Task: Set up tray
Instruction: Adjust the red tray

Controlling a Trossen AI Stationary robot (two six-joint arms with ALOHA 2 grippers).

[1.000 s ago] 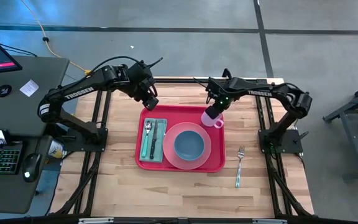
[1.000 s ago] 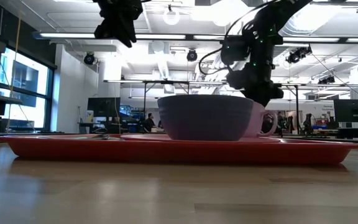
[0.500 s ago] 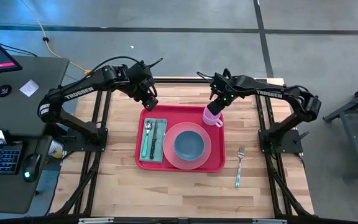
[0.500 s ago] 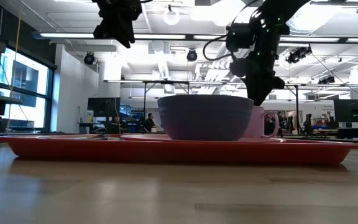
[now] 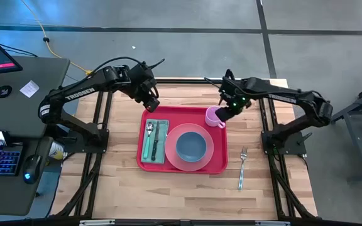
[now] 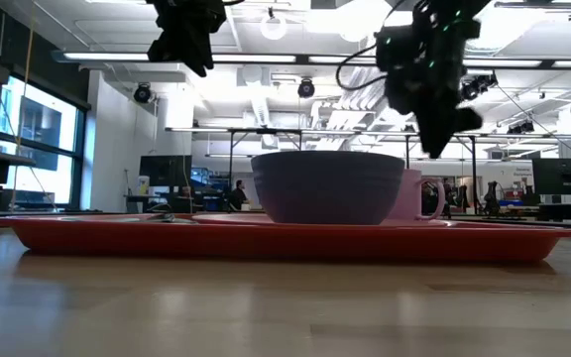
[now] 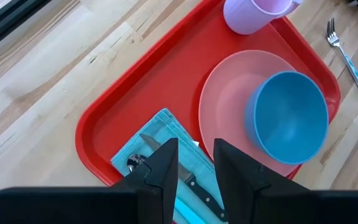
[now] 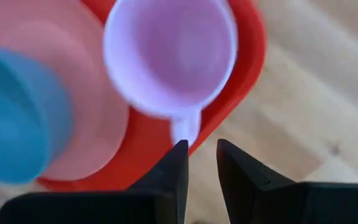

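Right claw (image 5: pixel 226 113) has let go of the pink cup (image 5: pixel 213 116) and lifted right, fingers narrowly apart, empty. High view: red tray (image 5: pixel 144 162) mid-desk, fork (image 5: pixel 242 168) outside right; take it next, grasping mid-handle. Left wrist: left claw (image 7: pixel 196 163) part-open, empty.

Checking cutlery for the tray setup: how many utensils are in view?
3. A spoon and a knife lie on the teal napkin in the red tray; a fork lies on the table right of the tray. None appears hidden.
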